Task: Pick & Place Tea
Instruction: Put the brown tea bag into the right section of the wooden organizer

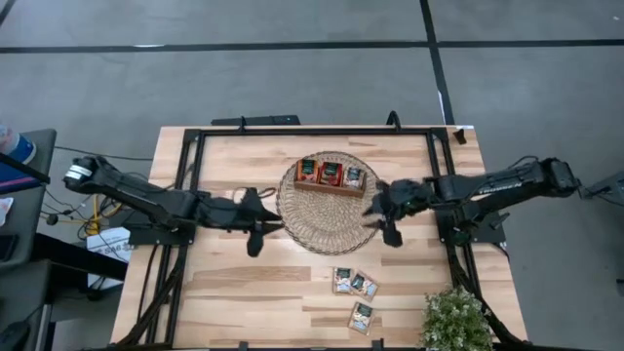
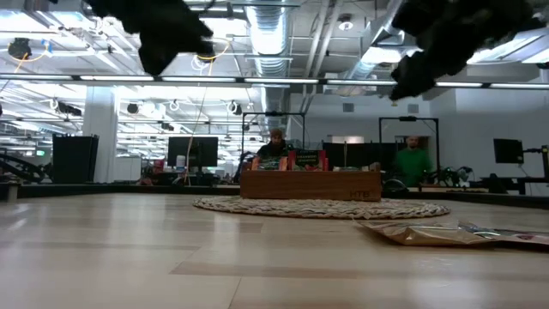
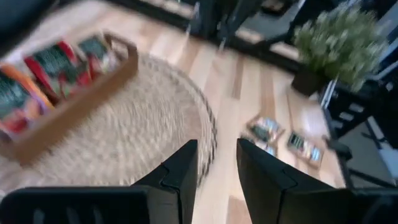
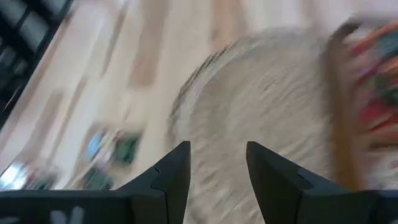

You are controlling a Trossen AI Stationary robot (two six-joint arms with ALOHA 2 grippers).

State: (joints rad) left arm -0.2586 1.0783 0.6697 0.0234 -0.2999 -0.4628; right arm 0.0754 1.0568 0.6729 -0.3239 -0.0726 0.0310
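Note:
Three pale tea sachets (image 1: 355, 292) lie flat on the wooden table near its near edge, also seen in the left wrist view (image 3: 283, 138) and low view (image 2: 429, 233). More sachets, red-orange and green, stand in the brown wooden tray (image 1: 331, 176) on the round wicker mat (image 1: 327, 210). My left gripper (image 1: 255, 234) hovers mostly shut above the mat's left rim (image 3: 214, 163). My right gripper (image 1: 388, 222) hovers open above the mat's right rim (image 4: 217, 165). Neither holds anything.
A small potted plant (image 1: 455, 320) stands at the table's near right corner. A black frame (image 1: 312, 132) runs around the table's far and side edges. Bare wood lies left of the loose sachets (image 1: 244, 292). People sit beyond the table (image 2: 274, 144).

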